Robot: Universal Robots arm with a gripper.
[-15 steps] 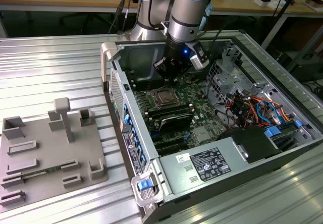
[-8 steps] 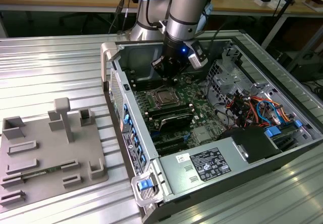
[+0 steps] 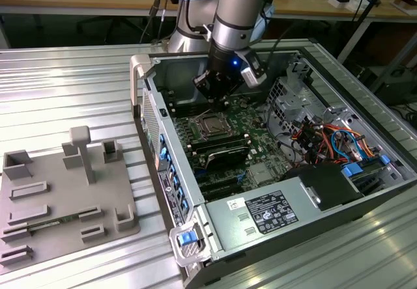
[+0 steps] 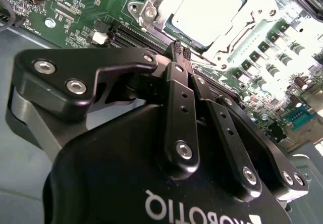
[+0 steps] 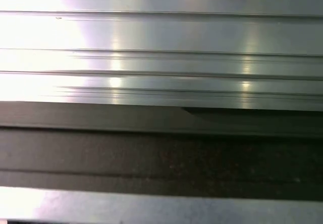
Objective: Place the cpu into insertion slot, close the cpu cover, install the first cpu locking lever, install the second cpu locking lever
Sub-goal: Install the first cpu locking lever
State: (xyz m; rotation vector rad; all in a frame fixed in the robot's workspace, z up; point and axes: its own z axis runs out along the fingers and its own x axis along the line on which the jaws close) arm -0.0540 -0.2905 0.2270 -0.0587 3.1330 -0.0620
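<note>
Cpu [image 4: 204, 12] seated in insertion slot [image 3: 212, 125], framed by cpu cover [image 4: 151, 8]; hand [image 4: 179, 50] clenched empty, just beside; white printed label [image 3: 264, 212] on grey box [image 3: 228, 238]

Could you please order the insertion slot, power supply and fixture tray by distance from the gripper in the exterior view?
1. Silvery-rimmed square insertion slot, close by the gripper.
2. Grey labelled power supply box, case's near end.
3. Grey plastic fixture tray, exterior view's left.

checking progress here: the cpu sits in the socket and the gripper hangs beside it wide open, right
Not quite. In the second wrist view the gripper is shut, jaws together. The rest holds: the cpu sits in the insertion slot, with the gripper close beside it.
</note>
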